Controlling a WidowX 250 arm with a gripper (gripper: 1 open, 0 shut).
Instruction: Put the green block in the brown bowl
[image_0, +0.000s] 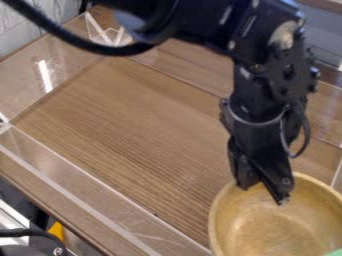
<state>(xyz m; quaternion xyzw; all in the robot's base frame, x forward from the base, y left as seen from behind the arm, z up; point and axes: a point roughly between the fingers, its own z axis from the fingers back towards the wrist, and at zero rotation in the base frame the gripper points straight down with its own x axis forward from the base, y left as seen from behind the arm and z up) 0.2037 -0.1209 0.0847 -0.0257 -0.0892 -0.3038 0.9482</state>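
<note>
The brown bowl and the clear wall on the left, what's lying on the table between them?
Nothing: in the camera view, only bare wooden table runs from the brown bowl to the clear wall.

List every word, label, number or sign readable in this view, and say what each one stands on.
None: no readable text anywhere in this view.
Black gripper and the arm above it: no legible marking.
Brown bowl: plain wood grain only.
Wooden table: grain only.
Clear plastic walls: glare only, no print.
Dark shapes at the lower left corner: too blurred and cut off to tell if anything is printed there.
</note>
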